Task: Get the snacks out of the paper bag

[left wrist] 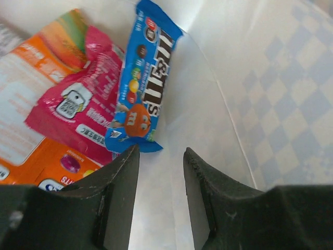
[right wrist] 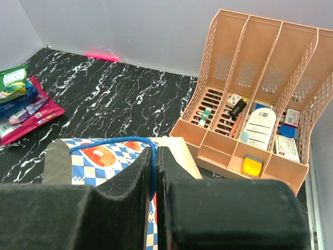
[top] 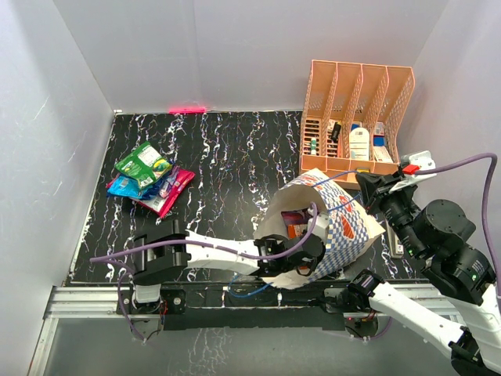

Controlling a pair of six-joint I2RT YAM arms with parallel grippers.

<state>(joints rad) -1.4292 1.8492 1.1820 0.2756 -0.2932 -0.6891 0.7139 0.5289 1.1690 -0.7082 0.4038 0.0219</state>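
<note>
– Black marbled table (top: 219, 180), white walls (top: 235, 55). Where are the snacks?
– I see three inside the paper bag (top: 344, 227), which lies on its side: a blue M&M's packet (left wrist: 148, 78), a magenta pouch (left wrist: 78, 114) and an orange pack (left wrist: 26, 130). My left gripper (left wrist: 160, 156) is spread, just short of the M&M's.
– Risks?
– Glossy foil is slippery, so I think a shallow pinch could slide off or snag the thin cream lining. My right gripper (right wrist: 155, 156) pinches the blue cord handle (right wrist: 109, 141). If that slips, the mouth sags.
</note>
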